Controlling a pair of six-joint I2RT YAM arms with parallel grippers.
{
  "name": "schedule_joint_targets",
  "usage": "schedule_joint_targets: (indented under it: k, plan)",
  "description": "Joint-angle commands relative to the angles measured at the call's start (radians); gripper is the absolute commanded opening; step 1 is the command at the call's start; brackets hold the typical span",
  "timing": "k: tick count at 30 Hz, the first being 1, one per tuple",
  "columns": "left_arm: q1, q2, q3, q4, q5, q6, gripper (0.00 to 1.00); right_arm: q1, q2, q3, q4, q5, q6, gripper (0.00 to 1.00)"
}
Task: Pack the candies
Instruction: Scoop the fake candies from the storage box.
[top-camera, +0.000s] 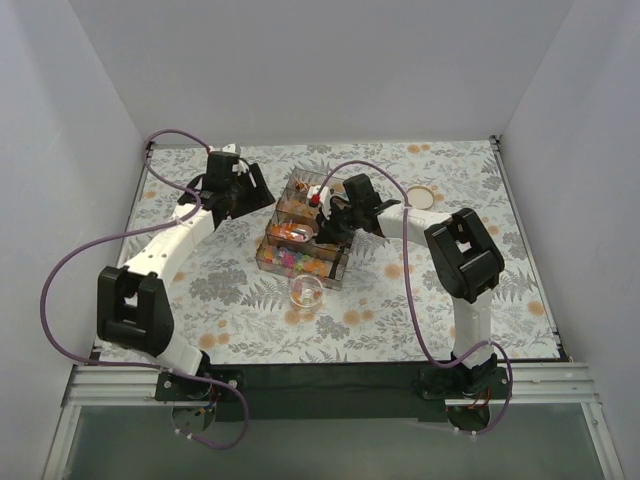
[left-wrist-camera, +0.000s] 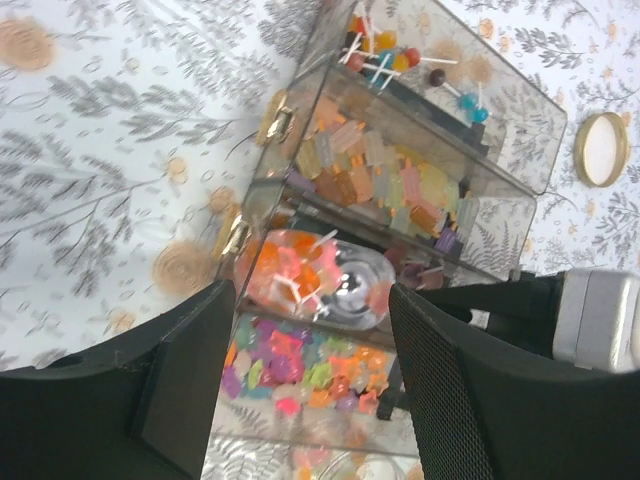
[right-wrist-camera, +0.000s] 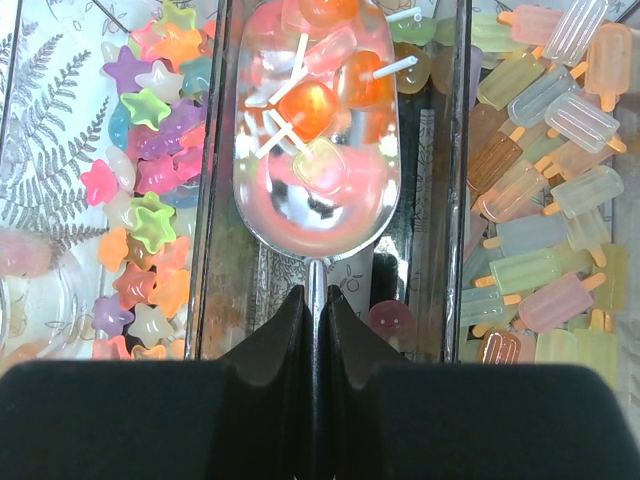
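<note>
Plainly, the right pincer (right-wrist-camera: 315, 300) is clenched on the thin handle of a metal scoop (right-wrist-camera: 322, 215). The scoop lies in the middle compartment of the clear box (top-camera: 268, 250), at the centre of the top view. A heap of candies (right-wrist-camera: 310, 105), orange and pink with white sticks, fills the upper half of the scoop in the right wrist view. Star sweets (right-wrist-camera: 150, 215) fill the compartment at the left of that frame and lolly-shaped sweets (right-wrist-camera: 555, 230) the one at the right.

The left pincer (top-camera: 240, 185) stands released, its jaws apart and grasping nothing, just up and left of the box in the top view.

The step looks like lifting the load out and carrying it to the small clear bowl (top-camera: 294, 291), which sits on the bench (top-camera: 450, 300) just below the box in the top view. To do it well, I would:

- Raise the scoop straight up, keeping it level, since the heap sits high and a forward tilt would spill it.
- Clear the compartment walls before swinging towards the bowl.
- Tip only once the scoop's mouth is over the bowl.
</note>
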Motion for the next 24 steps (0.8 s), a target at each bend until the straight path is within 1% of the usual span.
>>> schedule_joint_targets:
  k: [1, 6, 17, 24]
  plan:
    - [0.009, -0.141, -0.047, -0.039, -0.090, 0.021, 0.61, -0.002, -0.066, -0.034, 0.029, -0.055, -0.022, 0.01]
    - [0.010, -0.184, -0.073, -0.050, -0.119, 0.035, 0.61, -0.019, -0.118, -0.091, 0.027, -0.026, -0.043, 0.01]
    - [0.009, -0.222, -0.095, -0.059, -0.167, 0.072, 0.61, -0.022, -0.189, -0.123, 0.021, 0.005, -0.045, 0.01]
    - [0.010, -0.256, -0.099, -0.074, -0.139, 0.069, 0.61, -0.020, -0.257, -0.152, 0.013, 0.014, -0.036, 0.01]
